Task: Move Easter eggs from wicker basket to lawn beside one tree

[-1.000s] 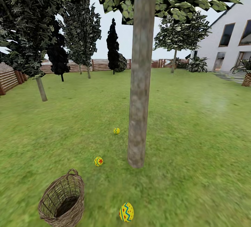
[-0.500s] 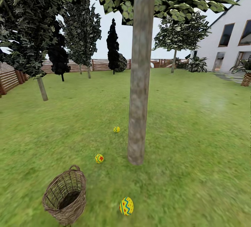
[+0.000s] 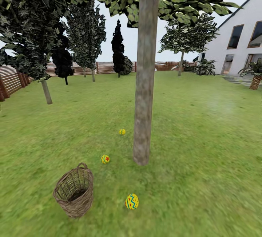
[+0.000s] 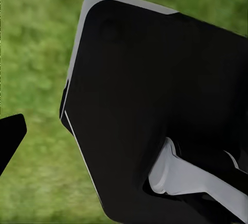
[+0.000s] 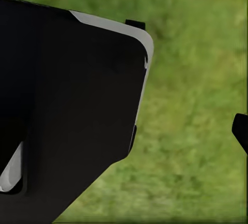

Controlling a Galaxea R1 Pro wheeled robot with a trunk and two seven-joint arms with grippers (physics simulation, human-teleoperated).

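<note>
1. Wicker basket [image 3: 74, 192] stands on the lawn [image 3: 203, 149], low and left in the head view, mouth tipped a little toward the camera. Nothing can be seen inside it; loop handle at the far rim.
2. Nearest egg [image 3: 132, 201] lies on the grass just right of the basket: yellow, blue-green zigzags, red marks.
3. Middle egg [image 3: 105, 159] sits farther out, beyond the basket, left of the trunk base; red mark faces the camera.
4. Farthest egg [image 3: 122, 131] lies farther still, close beside the trunk on its left.
5. Tree [image 3: 145, 84]: thick grey-brown trunk rising straight from the grass, leaves overhead. All three eggs lie on its left, apart from each other.
6. Background: slatted fence [image 3: 14, 80] at left, white house [image 3: 240, 36] at right.
7. Left wrist view: black robot body [image 4: 160, 105] over grass. Gripper fingers cannot be made out; cannot tell how they stand.
8. Right wrist view: dark body panel [image 5: 67, 110] over grass; same, cannot tell.
</note>
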